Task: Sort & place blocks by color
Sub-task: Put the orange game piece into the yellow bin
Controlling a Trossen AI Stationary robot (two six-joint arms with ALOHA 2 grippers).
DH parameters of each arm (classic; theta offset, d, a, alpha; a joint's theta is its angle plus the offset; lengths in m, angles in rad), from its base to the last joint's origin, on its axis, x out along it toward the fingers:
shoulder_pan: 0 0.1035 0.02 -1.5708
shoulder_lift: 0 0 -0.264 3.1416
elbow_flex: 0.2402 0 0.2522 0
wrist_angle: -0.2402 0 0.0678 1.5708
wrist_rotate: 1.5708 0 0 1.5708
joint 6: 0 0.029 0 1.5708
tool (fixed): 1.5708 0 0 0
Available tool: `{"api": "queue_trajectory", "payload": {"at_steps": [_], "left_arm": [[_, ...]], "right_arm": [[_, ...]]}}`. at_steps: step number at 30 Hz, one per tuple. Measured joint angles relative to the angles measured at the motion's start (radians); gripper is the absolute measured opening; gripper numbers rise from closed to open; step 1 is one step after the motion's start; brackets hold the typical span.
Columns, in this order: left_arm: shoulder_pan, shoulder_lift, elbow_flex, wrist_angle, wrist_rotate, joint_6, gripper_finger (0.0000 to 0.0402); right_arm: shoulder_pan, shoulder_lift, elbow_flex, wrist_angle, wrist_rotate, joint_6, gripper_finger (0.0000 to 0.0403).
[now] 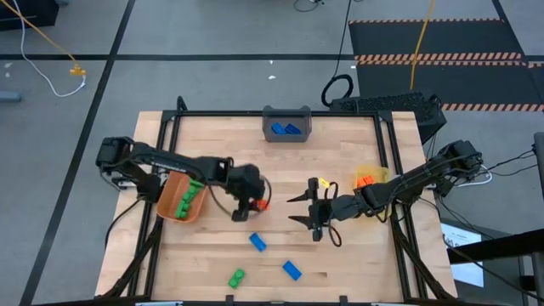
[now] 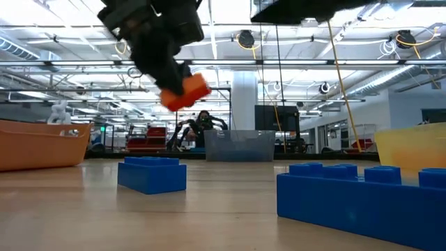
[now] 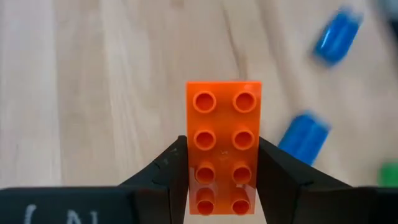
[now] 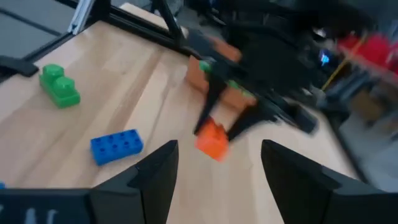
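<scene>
My left gripper (image 1: 253, 205) hangs over the middle of the table, shut on an orange block (image 3: 224, 155), a two-by-four studded brick also seen raised above the table (image 2: 185, 91). My right gripper (image 1: 294, 210) stands open just to its right, fingers pointing at it, with nothing between them (image 4: 217, 171). Two blue blocks (image 1: 257, 242) (image 1: 291, 270) and a green block (image 1: 236, 277) lie flat on the table nearer the front edge. My left gripper pinches the orange block by its two long sides (image 3: 190, 149), near one end, between the two fingers. The fingers come slanting down from the table's left and lie along the brick's sides. The block is lifted clear of the table, its studded top facing the wrist.
An orange bin (image 1: 174, 194) holding green blocks sits at the left under my left arm. A grey bin (image 1: 286, 113) with blue blocks stands at the far edge. A yellow bin (image 1: 378, 174) holding an orange block is at the right. A black frame runs along the table's sides.
</scene>
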State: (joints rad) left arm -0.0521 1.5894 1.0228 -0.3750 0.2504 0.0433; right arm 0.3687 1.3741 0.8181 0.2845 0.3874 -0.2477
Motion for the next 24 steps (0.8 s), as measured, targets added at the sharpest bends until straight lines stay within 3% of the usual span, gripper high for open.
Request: {"api": "queue_trajectory", "payload": {"at_steps": [5, 9, 14, 19, 24], "left_arm": [[0.04, -0.001, 0.0, 0.039, 0.139, -0.122, 0.017], [0.034, -0.003, 0.0, 0.049, 0.145, -0.135, 0.019], [0.038, -0.004, 0.0, 0.094, 0.182, -0.206, 0.0146], [0.04, -0.004, 0.0, 0.092, 0.195, -0.207, 0.0142], [0.039, -0.004, 0.0, 0.091, 0.199, -0.207, 0.0187]], "right_arm": [[-0.003, 0.027, 0.0, 0.105, -0.01, -0.175, 0.0222], [-0.017, 0.071, 0.003, 0.121, -0.027, -0.224, 0.0222], [-0.032, 0.166, 0.005, 0.249, -0.028, -0.287, 0.0222], [-0.04, 0.243, 0.024, 0.313, -0.054, -0.317, 0.0222], [-0.047, 0.311, 0.061, 0.315, -0.056, -0.341, 0.0222]]}}
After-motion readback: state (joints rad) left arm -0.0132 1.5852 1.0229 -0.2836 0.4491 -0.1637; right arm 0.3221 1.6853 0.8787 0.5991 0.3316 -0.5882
